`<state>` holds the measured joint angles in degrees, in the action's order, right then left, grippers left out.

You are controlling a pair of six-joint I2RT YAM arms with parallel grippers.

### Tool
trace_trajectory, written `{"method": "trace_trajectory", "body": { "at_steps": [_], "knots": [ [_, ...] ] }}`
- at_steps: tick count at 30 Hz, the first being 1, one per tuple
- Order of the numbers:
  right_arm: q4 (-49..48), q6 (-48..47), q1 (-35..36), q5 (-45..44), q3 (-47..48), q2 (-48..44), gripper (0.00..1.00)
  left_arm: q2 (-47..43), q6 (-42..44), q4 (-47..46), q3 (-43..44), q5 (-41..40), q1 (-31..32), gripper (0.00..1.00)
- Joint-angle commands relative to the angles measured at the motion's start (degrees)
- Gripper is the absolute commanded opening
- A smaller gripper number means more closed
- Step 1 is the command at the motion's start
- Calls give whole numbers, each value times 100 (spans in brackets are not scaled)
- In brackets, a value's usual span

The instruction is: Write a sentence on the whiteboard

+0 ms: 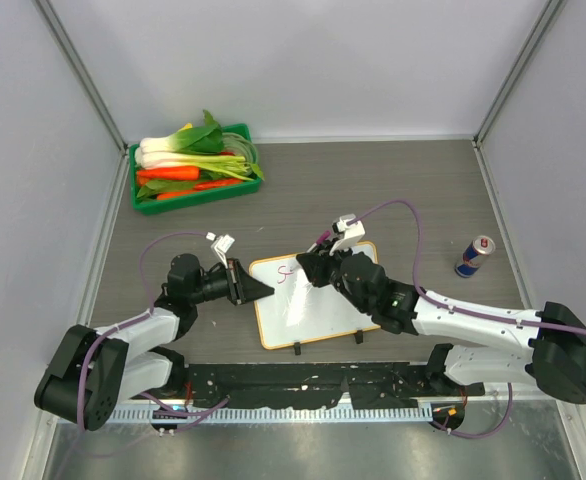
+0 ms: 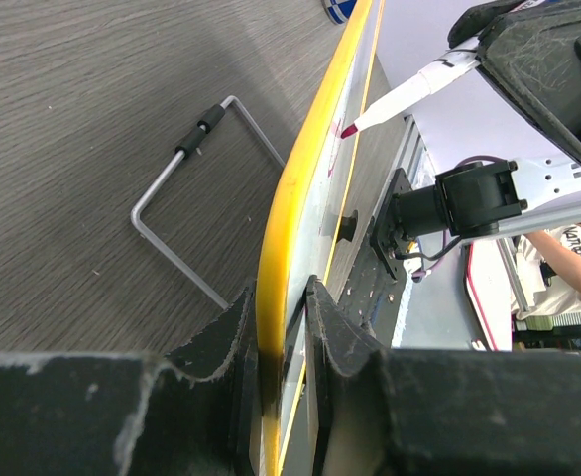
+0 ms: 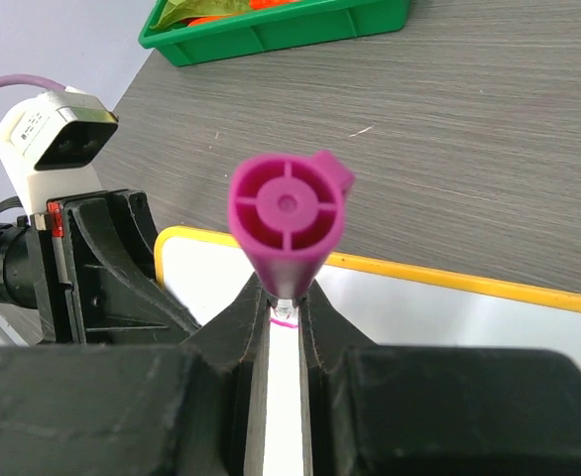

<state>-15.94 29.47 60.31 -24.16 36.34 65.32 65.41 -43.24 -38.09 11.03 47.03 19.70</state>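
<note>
The whiteboard (image 1: 318,310), white with a yellow frame, lies near the table's front centre. My left gripper (image 1: 257,289) is shut on its left edge; in the left wrist view the fingers clamp the yellow frame (image 2: 300,178) at the gripper (image 2: 276,297). My right gripper (image 1: 318,264) is shut on a magenta marker (image 1: 322,241), tip down on the board's upper left. A few pink strokes (image 1: 285,272), the start of the sentence, show there. In the right wrist view the marker (image 3: 287,208) stands between the fingers of the gripper (image 3: 287,297), with a pink stroke (image 3: 284,321) below it on the board (image 3: 469,317). The marker tip (image 2: 348,130) touches the board.
A green tray (image 1: 139,190) of vegetables stands at the back left. A drink can (image 1: 475,256) stands at the right. The board's two black feet (image 1: 296,349) point toward the arms' bases. A bent wire stand (image 2: 186,188) lies behind the board. Enclosure walls surround the table.
</note>
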Motion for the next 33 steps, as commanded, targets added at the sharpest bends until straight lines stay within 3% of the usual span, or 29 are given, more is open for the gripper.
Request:
{"method": "trace_trajectory", "body": {
  "at_steps": [1,33],
  "knots": [
    [-304,32,7,-106,233,33,1,77,369,205,5,-264,-10,0],
    [337,155,7,210,-179,-98,1,60,369,214,5,-264,-10,0]
  ]
}}
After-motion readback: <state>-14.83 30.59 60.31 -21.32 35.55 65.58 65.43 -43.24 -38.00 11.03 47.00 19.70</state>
